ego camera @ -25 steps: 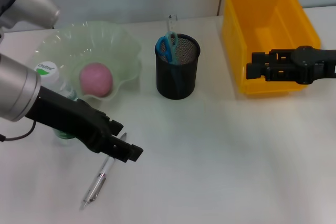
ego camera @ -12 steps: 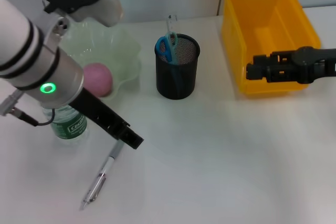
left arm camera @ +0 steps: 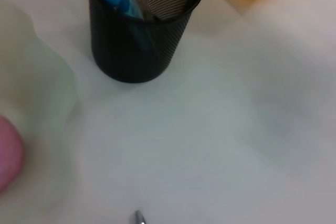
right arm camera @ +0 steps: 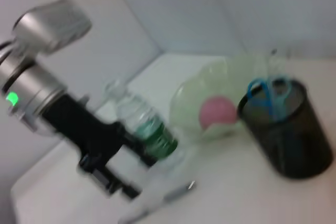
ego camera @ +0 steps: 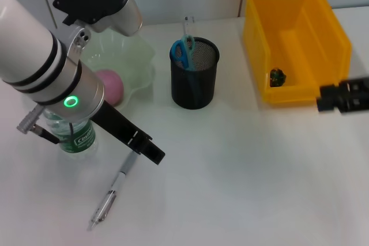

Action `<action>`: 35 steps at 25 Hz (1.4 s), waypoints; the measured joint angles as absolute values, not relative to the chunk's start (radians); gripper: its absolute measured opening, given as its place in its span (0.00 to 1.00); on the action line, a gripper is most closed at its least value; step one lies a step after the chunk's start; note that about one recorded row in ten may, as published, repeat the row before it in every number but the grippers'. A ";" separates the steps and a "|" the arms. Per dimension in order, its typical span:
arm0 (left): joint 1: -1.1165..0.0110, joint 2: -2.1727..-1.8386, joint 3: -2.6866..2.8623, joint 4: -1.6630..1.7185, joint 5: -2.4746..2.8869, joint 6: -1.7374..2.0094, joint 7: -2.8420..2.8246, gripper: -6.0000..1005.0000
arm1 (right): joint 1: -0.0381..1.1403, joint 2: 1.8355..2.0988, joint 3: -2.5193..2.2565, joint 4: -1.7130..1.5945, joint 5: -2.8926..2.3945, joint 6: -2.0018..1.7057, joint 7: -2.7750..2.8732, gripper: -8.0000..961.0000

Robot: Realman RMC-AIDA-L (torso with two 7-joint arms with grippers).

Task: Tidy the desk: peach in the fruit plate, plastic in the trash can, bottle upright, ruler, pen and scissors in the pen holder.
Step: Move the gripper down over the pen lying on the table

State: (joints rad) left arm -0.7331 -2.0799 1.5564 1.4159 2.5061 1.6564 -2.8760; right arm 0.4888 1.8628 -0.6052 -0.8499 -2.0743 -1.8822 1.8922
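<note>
A clear pen (ego camera: 111,193) lies on the white table, and its upper end sits just under my left gripper (ego camera: 149,151). The bottle (ego camera: 75,134) with a green label stands upright behind the left arm. A pink peach (ego camera: 113,88) rests in the pale green fruit plate (ego camera: 138,56). In the black mesh pen holder (ego camera: 195,82) stand blue scissors (ego camera: 183,53) and a clear ruler (ego camera: 188,27). A small dark piece of plastic (ego camera: 278,76) lies in the yellow trash can (ego camera: 297,10). My right gripper (ego camera: 330,99) hangs beside the can's front right corner.
The left arm's white body (ego camera: 40,61) covers part of the plate and the bottle's top. The right wrist view shows the bottle (right arm camera: 151,130), the peach (right arm camera: 218,112) and the pen holder (right arm camera: 287,132) from the side. Bare table lies between the pen holder and the front edge.
The left arm has turned and its gripper has shifted a little right, above the pen's upper end. The right gripper has drawn back right, off the yellow can, uncovering the dark piece inside.
</note>
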 joint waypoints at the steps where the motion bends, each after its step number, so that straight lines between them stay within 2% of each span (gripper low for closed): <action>1: -0.728 -2.080 1.553 1.407 2.488 1.649 -2.876 0.78 | 0.483 1.863 -0.604 -0.851 -2.086 -1.899 1.879 0.66; 12: -0.728 -2.078 1.558 1.304 2.478 1.571 -2.853 0.78 | 0.466 1.865 -0.580 -0.844 -2.170 -1.960 1.847 0.66; 18: -0.772 -2.080 1.559 1.193 2.532 1.532 -2.854 0.78 | 0.486 1.875 -0.586 -0.842 -2.172 -1.961 1.850 0.66; 35: -0.781 -2.080 1.599 1.106 2.548 1.485 -2.879 0.78 | 0.517 1.882 -0.586 -0.842 -2.171 -1.962 1.857 0.66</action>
